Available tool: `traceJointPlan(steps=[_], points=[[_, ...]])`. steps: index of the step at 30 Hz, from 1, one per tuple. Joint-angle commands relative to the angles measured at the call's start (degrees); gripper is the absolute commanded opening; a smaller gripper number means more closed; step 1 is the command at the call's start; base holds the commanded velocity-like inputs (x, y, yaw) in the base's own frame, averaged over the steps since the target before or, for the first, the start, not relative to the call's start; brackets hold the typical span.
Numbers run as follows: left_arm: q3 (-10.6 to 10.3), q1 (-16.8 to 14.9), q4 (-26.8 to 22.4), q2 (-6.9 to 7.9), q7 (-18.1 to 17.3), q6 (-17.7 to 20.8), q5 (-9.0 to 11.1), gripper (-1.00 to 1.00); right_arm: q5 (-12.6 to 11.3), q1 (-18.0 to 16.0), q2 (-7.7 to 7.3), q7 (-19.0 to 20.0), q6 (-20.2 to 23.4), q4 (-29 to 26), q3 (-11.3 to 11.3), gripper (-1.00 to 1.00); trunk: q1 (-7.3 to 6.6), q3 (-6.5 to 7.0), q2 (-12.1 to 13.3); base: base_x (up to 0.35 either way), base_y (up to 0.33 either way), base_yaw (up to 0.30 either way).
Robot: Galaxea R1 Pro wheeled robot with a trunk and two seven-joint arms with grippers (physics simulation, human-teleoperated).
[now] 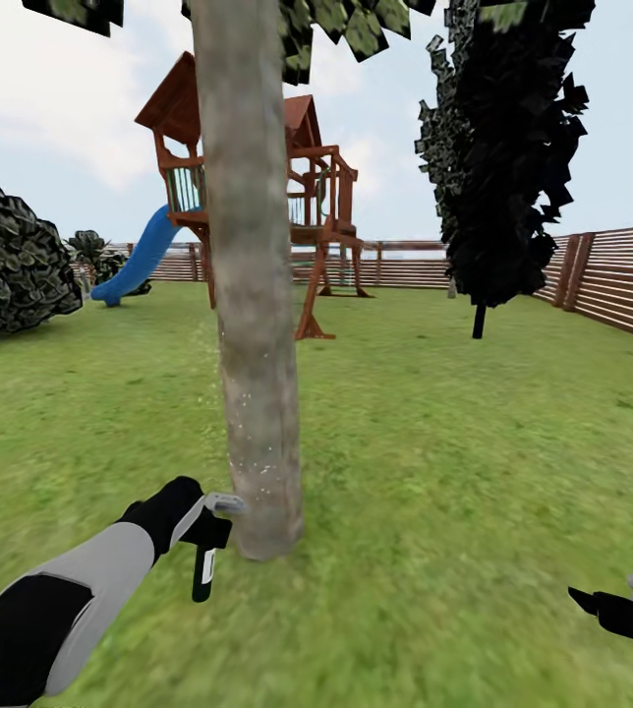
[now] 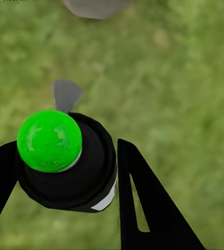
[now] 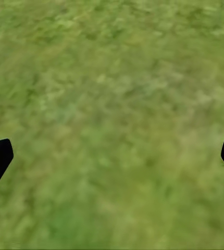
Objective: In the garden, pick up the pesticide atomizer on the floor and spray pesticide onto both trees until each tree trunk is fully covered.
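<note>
Gripping the black pesticide atomizer with green cap, the left gripper holds it beside the tree trunk. Its white label is unreadable. The right gripper hangs spread wide over lawn.

A mottled grey-brown tree trunk rises from the lawn just ahead, with pale specks on its lower part. The left gripper is just beside the trunk's base, closed around a black atomizer whose grey nozzle points at the bark. The right gripper shows at the lower right edge. Behind stand a wooden play tower with a blue slide, a dark narrow tree, a bush and a slat fence.
</note>
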Motion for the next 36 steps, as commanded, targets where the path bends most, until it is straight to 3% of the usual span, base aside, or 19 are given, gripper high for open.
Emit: traceJointPlan(steps=[1, 10, 13, 17, 28, 36], points=[[0.0, 0.0, 0.0, -0.04, 0.0, 0.0, 0.0, -1.00, 0.0, 0.0, 0.00, 0.0, 0.0, 0.0, 0.0, 1.00, 0.00, 0.00, 0.0, 0.124, -0.300, 0.137], [0.0, 0.0, 0.0, 0.23, 0.1, 0.7, -0.1, -1.00, 0.0, 0.0, -0.01, 0.0, 0.0, 0.0, 0.0, 1.00, 0.00, 0.00, 0.0, 0.008, -0.200, -0.058], [0.1, -0.4, -0.8, 1.26, 0.1, 6.0, -0.1, -1.00, 0.0, 0.0, 0.00, 0.0, 0.0, 0.0, 0.0, 1.00, 0.00, 0.00, 0.0, 0.000, -0.004, -0.025], [0.1, -0.8, -13.1, 3.56, 0.1, 12.1, -1.2, -1.00, 0.0, 0.0, 0.00, -0.1, 0.0, 0.0, 0.0, 1.00, 0.00, 0.00, 0.0, 0.000, 0.000, -0.003], [0.1, -10.0, -14.4, 3.02, 0.0, 12.7, -1.9, -1.00, 0.1, 0.0, -0.07, -0.1, 0.0, 0.1, 0.0, 1.00, 0.00, 0.00, 0.0, -0.074, 0.000, 0.000], [0.1, -16.9, -12.3, 2.48, 0.0, 13.0, -1.9, -1.00, 0.1, 0.0, -0.09, -0.1, 0.0, 0.1, 0.0, 1.00, 0.00, 0.00, 0.0, -0.003, 0.000, 0.000]])
